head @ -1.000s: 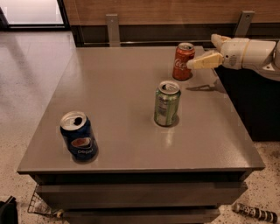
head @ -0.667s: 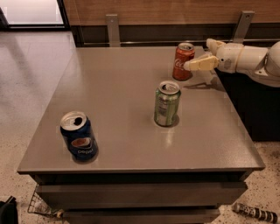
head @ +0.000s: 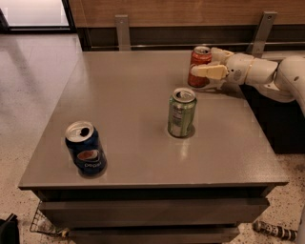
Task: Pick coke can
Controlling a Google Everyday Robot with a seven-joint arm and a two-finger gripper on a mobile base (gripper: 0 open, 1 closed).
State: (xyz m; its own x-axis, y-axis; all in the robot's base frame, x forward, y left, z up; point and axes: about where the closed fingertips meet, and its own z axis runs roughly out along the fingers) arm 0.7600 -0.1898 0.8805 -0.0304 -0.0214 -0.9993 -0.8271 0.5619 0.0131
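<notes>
A grey table (head: 128,90) holds three cans. The coke can (head: 199,58) stands upright at the far right. The white gripper (head: 206,63) has slid left from beside it, and its spread jaws now straddle the can, apparently not yet squeezing. The green can (head: 181,113) and the Pepsi can (head: 86,148) stand nearer. Closing likely comes next.

Likely an office lounge or cafeteria: low grey table (head: 138,157), wood-panelled wall (head: 167,12) on the far side, speckled floor (head: 26,100), bright doorway (head: 33,12) far left. My gripper (head: 202,63) is at the coke can (head: 200,56), far right.
</notes>
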